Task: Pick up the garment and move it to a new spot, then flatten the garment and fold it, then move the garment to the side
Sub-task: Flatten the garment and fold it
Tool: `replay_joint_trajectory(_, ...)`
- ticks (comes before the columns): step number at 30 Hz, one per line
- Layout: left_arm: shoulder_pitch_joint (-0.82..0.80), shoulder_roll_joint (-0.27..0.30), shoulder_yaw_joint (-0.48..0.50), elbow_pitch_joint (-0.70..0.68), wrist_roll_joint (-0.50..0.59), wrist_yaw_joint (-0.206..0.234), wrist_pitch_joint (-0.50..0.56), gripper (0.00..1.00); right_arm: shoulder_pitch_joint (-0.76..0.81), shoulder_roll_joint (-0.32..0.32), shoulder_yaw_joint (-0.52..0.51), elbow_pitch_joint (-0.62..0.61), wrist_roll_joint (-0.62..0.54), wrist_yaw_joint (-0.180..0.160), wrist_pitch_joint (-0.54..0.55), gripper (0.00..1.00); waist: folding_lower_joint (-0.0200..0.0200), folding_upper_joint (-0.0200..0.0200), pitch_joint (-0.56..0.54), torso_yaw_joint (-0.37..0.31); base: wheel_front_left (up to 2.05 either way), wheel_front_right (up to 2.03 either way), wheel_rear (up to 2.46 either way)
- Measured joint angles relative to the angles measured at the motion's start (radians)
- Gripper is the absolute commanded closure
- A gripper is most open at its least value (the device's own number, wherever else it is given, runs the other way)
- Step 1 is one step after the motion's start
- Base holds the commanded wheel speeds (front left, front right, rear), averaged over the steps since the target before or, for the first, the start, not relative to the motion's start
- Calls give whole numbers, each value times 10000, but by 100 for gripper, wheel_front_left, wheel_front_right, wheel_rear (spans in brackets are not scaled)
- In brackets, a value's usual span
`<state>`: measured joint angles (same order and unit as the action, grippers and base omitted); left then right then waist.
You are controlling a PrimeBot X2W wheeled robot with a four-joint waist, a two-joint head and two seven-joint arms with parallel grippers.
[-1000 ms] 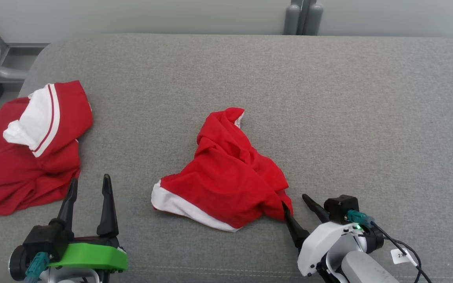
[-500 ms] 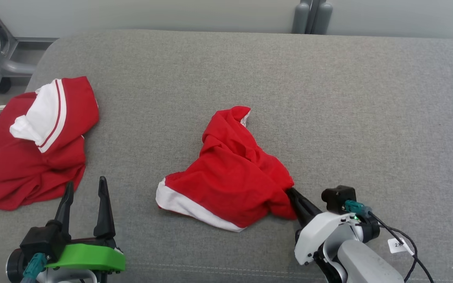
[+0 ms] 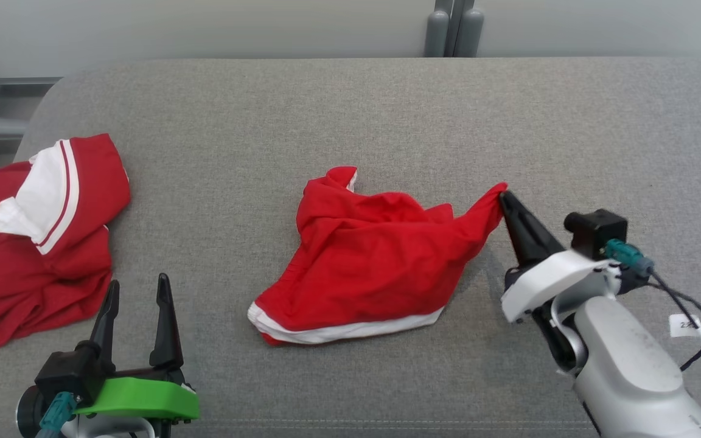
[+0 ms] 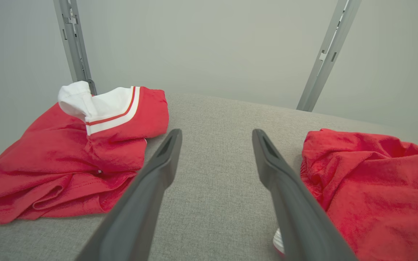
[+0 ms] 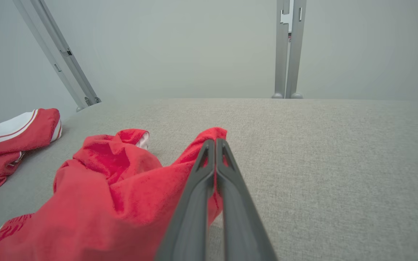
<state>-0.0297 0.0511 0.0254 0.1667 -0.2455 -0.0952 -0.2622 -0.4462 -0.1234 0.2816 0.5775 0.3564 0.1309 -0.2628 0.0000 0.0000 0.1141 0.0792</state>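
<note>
On cushion (image 3: 326, 109): garment (image 3: 375, 261) centre, second garment (image 3: 34, 255) far left; right tool (image 3: 502, 196) at garment's right corner

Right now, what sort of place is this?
Likely a robot test room: a grey padded surface, metal frame posts against a bare wall, a red garment and a second red garment laid out.

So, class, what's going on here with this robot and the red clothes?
The right gripper is shut on one corner of the red garment in the middle of the grey cushion. That corner is drawn out taut towards the robot's right, while the rest lies crumpled and unfolded. The left gripper stands open near the front edge, holding nothing. Another red-and-white heap lies bunched at the cushion's left end, untouched.
</note>
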Motion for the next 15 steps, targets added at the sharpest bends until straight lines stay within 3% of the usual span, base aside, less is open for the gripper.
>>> replay_joint_trajectory(9, 24, -4, -259, 21, -150, 88, 0, 0, -458, -564, -949, -1151, -481, 0, 1106, 100, 0, 0, -174, 97, 0, 0, 0)
replay_joint_trajectory(15, 11, -4, -380, 42, -184, 104, 0, 0, -1236, -548, -732, -495, -637, 0, 1565, 100, 0, 0, -84, 269, 0, 0, 0)
